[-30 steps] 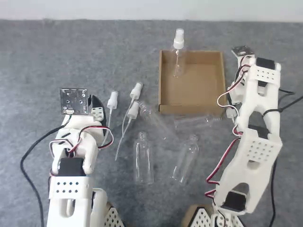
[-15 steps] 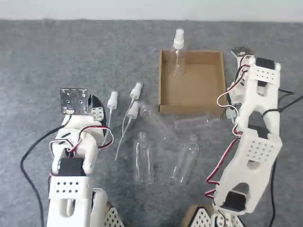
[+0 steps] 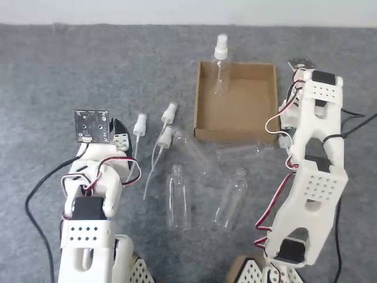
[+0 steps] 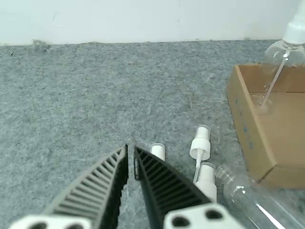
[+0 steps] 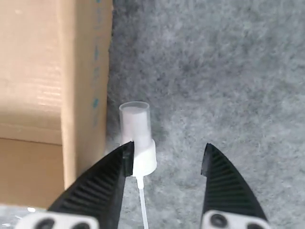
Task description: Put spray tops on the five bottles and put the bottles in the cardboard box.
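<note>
The left arm (image 3: pixel 89 194) is being held folded back close to its base at the near left side, with its wrist being tipped forward and down. The left tool (image 4: pixel 130 151) is being held with its two ribbed black fingers (image 4: pixel 157 181) pressed almost together, just a thin slit being left between the tips. The right arm (image 3: pixel 312 177) is being held stretched far forward along the right side, its white links being lined up one after another. The right tool (image 5: pixel 167 149) is being pointed steeply downward, its two black fingers being held about half open.
</note>
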